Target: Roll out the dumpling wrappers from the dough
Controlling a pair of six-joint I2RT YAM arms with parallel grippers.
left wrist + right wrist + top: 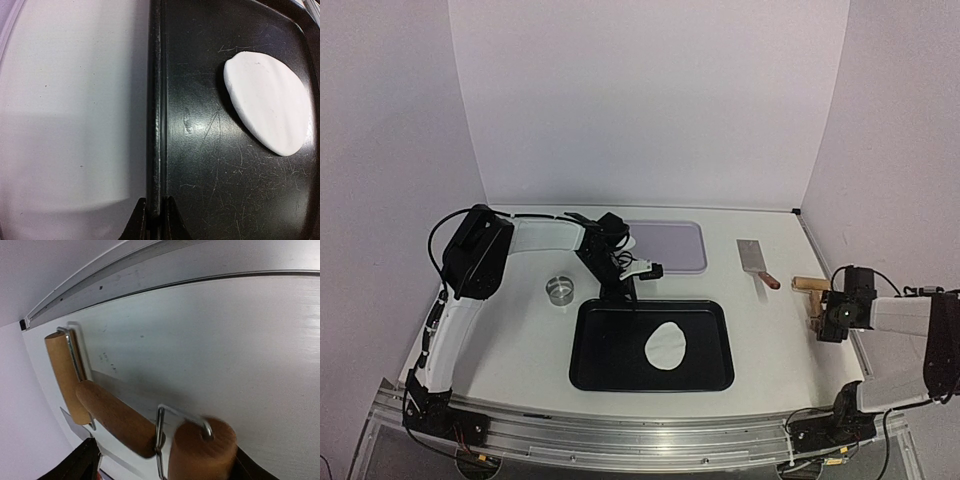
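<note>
A flat white oval of dough (667, 346) lies on the right part of a black tray (610, 360); it is wider than the small metal ring cutter (560, 289). No cut round wrappers show. My left gripper (620, 294) is shut on the tray's far rim; in the left wrist view its fingertips (140, 220) pinch the rim (156, 125), with the dough (267, 102) off to the right. My right gripper (823, 322) is open at the far right, its fingers (75, 465) straddling a wooden double-ended roller (112, 417) on the table, whose small barrel (202, 450) is blurred.
A lavender tray (665, 245) lies behind the black tray. A metal scraper with a reddish handle (757, 260) lies right of it. The roller (808, 284) sits near the table's right edge and side wall. The ring cutter stands left of the black tray.
</note>
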